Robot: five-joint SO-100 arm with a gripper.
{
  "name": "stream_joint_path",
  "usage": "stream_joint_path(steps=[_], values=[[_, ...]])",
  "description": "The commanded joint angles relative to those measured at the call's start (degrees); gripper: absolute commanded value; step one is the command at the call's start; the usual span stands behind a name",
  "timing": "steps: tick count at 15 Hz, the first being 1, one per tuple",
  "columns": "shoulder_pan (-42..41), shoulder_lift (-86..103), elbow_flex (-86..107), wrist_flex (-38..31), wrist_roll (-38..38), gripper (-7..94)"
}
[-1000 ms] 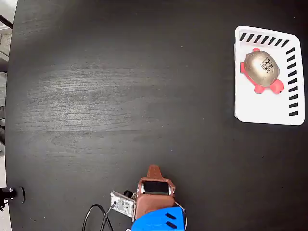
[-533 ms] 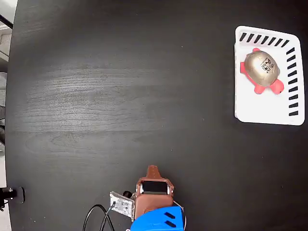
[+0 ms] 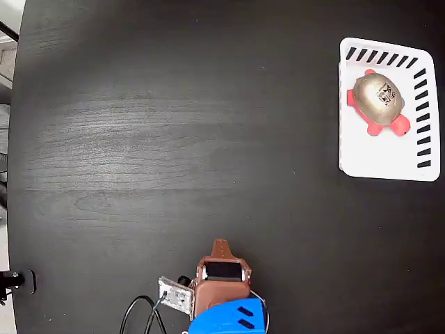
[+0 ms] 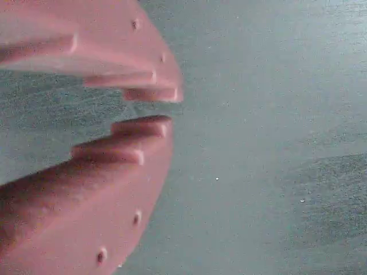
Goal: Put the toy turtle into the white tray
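I see the toy turtle (image 3: 377, 101) lying inside the white tray (image 3: 382, 158), near its slotted top edge at the worktop's (image 3: 174, 125) right side. My jaws, folded back, nearly closed, grasp nothing.

Even overhead light, soft table sheen; wrist view blurred.

One toy turtle (image 3: 378, 101), one white tray (image 3: 384, 160), one black table (image 3: 174, 125), one arm (image 3: 224, 296) and one gripper (image 4: 155, 107) were visible.
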Motion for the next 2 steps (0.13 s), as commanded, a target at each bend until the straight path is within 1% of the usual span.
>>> stream_joint_path(steps=[1,2], values=[[-0.88,4.48,-0.44,0.53,0.00,0],[-0.88,4.48,-0.44,0.53,0.00,0]])
